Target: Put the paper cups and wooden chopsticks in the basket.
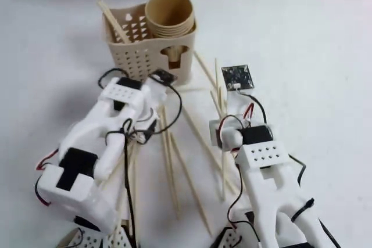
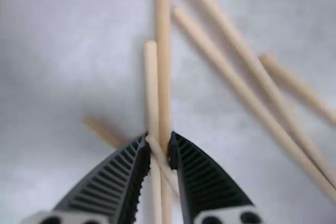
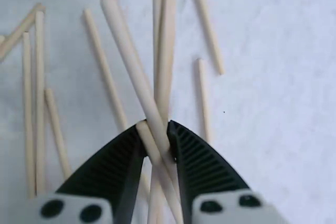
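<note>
- Basket (image 1: 142,56): beige plastic with perforated walls, upright at the far middle of the desk (image 1: 314,56).
- Cups (image 1: 169,11): tan paper, nested in one stack in the right side of the basket. Several rims show, exact count unclear.
- Chopsticks (image 1: 189,181): plain pale wood. One leans out of the basket's left side. At least eight lie loose and crossing on the desk between the two arms; the overlaps block an exact count.
- Left gripper (image 2: 160,150): narrow, pinched on chopsticks low at the desk, just in front of the basket.
- Right gripper (image 3: 156,135): narrow, clamped on chopsticks that cross in the pile.
- Room: open desk outboard of both arms, widest on the right. The desk's far edge runs close behind the basket.
</note>
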Motion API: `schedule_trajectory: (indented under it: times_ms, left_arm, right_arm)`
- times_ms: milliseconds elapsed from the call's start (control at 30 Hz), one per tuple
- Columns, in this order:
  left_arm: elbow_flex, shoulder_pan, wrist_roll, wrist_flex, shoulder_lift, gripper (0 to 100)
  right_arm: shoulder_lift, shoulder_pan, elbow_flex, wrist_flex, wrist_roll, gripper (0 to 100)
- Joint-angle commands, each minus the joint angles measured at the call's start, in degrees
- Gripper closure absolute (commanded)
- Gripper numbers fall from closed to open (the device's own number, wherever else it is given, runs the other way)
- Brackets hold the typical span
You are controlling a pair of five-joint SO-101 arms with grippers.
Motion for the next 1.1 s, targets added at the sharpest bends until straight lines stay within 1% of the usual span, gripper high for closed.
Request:
schedule_trajectory:
  times_ms: [0,167,333,467,600,733,967,1067]
  left_arm:
    - [-1.2,3.2,-0.8,3.2,-0.4,98]
    - [-1.0,3.5,-1.1,5.0,-5.1,98]
    - [-2.0,3.6,-1.2,9.2,-16.2,98]
    - [-6.1,3.6,-1.1,13.6,-24.2,98]
    - [-12.2,3.6,-0.9,17.7,-28.7,98]
    - [-19.5,3.5,-0.8,21.5,-30.5,98]
    - [-37.9,3.5,-0.8,28.9,-30.5,98]
    - [-45.4,3.1,-0.8,29.9,-30.5,98]
  right_arm:
    - [-1.6,0.6,-0.3,-0.1,-0.2,98.1]
    - [-1.7,0.6,-0.3,-0.1,-0.1,98.1]
    - [-2.2,0.6,-0.3,-0.1,-0.2,98.1]
    - [-2.2,0.7,-0.5,-0.2,-0.2,98.1]
    - [-2.2,0.7,-0.6,-0.2,-0.3,98.1]
    - [-2.2,0.7,-0.5,-0.2,-0.3,98.1]
    - [-2.2,0.7,-0.4,-0.3,-0.3,98.1]
    - [-2.2,0.7,-0.4,-0.3,-0.3,98.1]
